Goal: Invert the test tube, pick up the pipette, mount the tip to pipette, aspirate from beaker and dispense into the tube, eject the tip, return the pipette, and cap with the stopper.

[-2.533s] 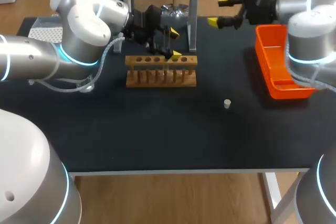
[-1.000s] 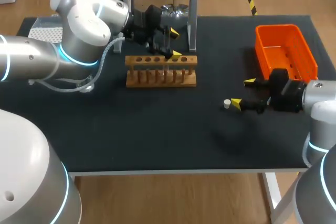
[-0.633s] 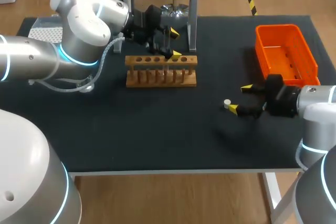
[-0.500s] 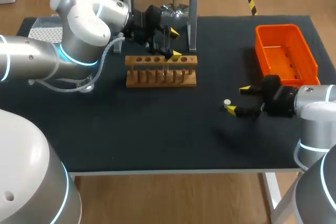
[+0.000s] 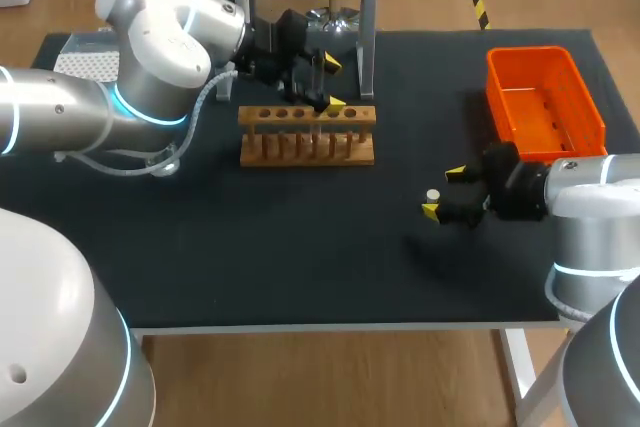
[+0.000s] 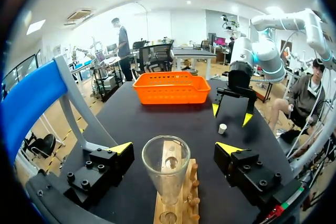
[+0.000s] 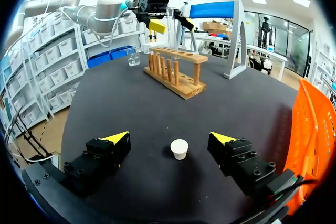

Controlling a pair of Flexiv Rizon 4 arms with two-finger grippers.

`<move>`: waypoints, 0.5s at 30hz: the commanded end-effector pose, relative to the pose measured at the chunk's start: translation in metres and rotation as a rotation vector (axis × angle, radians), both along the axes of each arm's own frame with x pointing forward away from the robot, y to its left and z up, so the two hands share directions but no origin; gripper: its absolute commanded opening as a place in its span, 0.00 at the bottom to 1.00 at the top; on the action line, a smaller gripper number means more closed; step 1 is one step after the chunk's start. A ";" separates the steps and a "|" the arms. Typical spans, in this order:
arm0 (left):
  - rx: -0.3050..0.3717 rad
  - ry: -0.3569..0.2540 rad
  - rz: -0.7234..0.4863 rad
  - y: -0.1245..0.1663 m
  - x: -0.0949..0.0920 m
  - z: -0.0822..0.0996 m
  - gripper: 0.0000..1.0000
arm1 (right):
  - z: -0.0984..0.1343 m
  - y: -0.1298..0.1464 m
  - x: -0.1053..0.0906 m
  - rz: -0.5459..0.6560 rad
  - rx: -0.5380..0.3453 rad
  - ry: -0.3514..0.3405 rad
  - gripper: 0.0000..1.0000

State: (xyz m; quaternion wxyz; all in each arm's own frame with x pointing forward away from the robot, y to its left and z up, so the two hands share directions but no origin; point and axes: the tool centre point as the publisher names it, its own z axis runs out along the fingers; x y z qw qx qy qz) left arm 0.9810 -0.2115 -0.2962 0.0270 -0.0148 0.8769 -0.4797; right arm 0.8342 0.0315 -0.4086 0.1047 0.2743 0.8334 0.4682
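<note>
Head view: the right pincer (image 5: 441,192) hangs low over the desk (image 5: 250,237), fingers spread either side of the white stopper (image 5: 433,196), so capping seems the step in hand, and next it must pinch the stopper. Left wrist view: the left pincer (image 6: 175,148) stands spread around the upright test tube (image 6: 166,174) in the wooden rack (image 6: 176,211), touching neither side, its contents unclear. Right wrist view: the stopper sits between the open fingers, with the orange basket (image 7: 315,145) beside them, its inside hidden.
</note>
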 end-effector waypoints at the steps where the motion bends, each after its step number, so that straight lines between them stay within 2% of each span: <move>1: 0.001 0.002 -0.001 0.000 0.001 0.000 1.00 | -0.005 0.006 0.004 -0.006 -0.011 0.004 1.00; 3: 0.001 0.002 -0.001 0.000 0.001 0.000 1.00 | -0.007 0.007 0.005 -0.009 -0.015 0.005 1.00; 9: 0.001 0.002 -0.001 0.000 0.001 0.000 1.00 | -0.012 0.009 0.007 -0.017 -0.026 0.009 0.87; 15: 0.001 0.002 -0.001 0.000 0.001 0.000 1.00 | -0.015 0.011 0.009 -0.020 -0.034 0.016 0.80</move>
